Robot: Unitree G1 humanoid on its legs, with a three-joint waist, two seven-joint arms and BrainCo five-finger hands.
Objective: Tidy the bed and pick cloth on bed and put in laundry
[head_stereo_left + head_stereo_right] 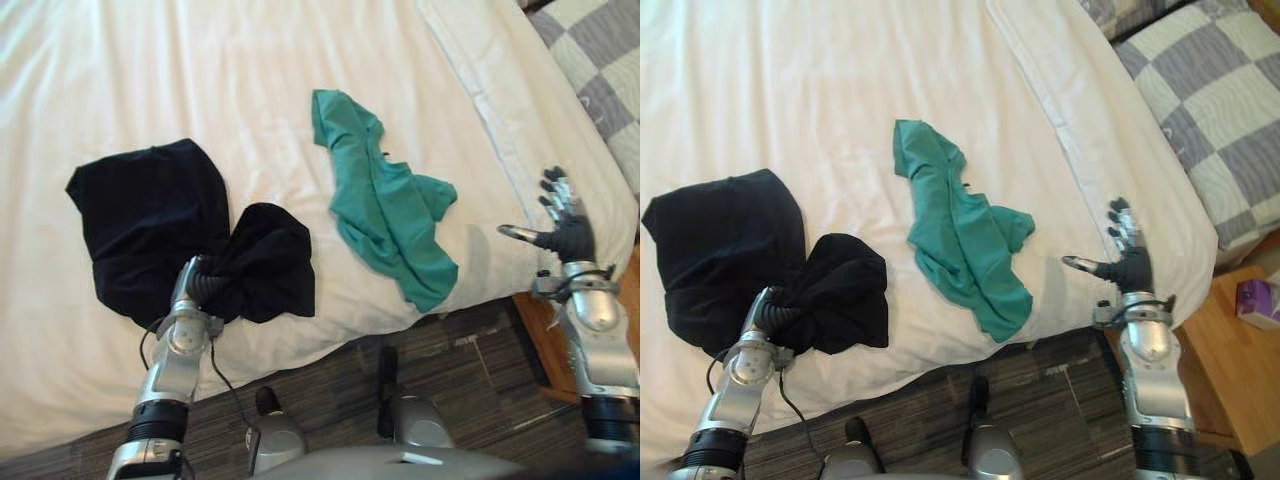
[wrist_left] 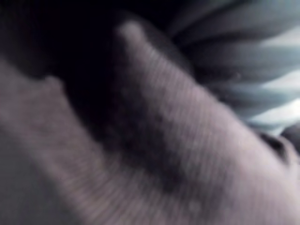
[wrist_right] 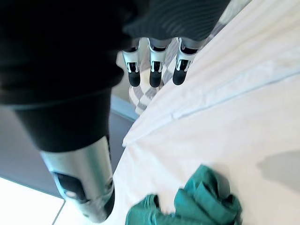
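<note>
The left hand point(image 1: 203, 283) is buried in the black cloth point(image 1: 150, 225), left of the teal garment point(image 1: 385, 205) on the bed point(image 1: 200, 70); whether it grips, I cannot tell. The right hand point(image 1: 570, 232) hovers spread, right of the garment. Both cloths look light and limp, best taken by a bunched fold.

White-sheeted bed point(image 1: 250, 80), evenly lit. Grey-and-white checked cover point(image 1: 1220, 100) at its far right corner. Dark striped floor point(image 1: 1060, 380) along the near edge. Wooden bedside unit point(image 1: 1230, 370) beside the right edge.
</note>
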